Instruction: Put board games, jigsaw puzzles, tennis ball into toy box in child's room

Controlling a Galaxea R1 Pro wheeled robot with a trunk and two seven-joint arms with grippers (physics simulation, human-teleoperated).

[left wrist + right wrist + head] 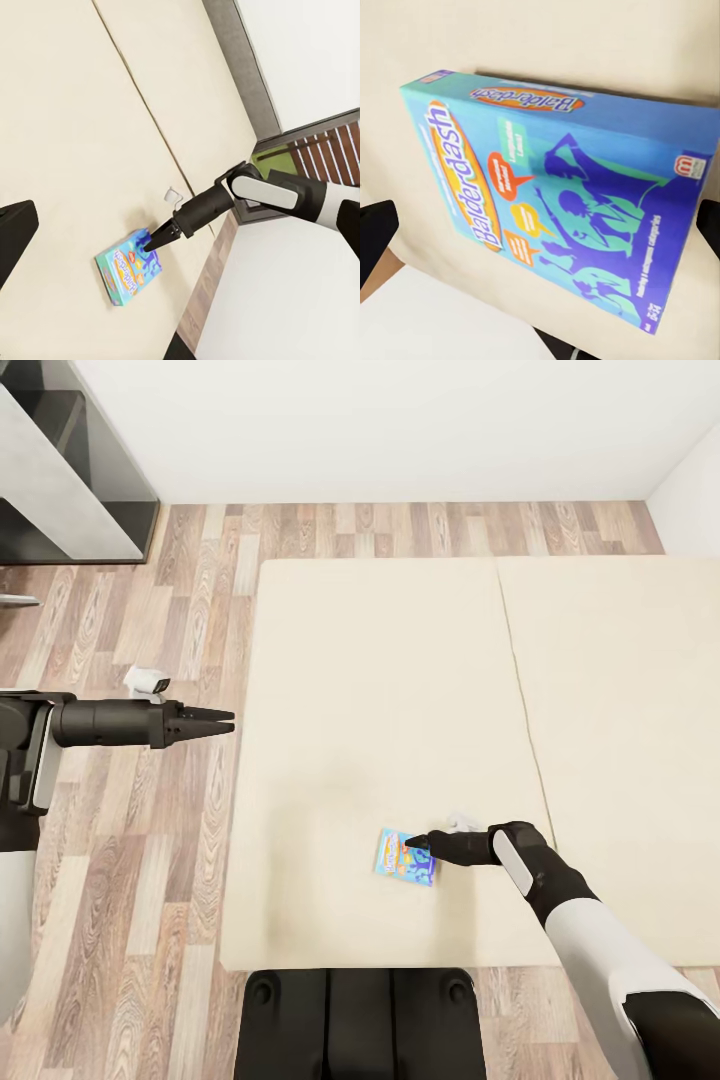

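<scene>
Bed (400,660) carries the blue game box (407,857) flat near its near edge. Right claw (418,844) reaches it, fingers spread to straddle the box. Left claw (222,722), open, waits over the floor (150,880).

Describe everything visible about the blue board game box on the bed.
The flat blue card game box reads "Balderdash" in blue on an orange oval, on its face and along one side, with purple figure silhouettes and orange speech bubbles on teal. It looks closed and undamaged. It lies face up on the beige mattress, near the edge closest to the robot. The right hand reaches its edge; whether it grips cannot be told.
</scene>
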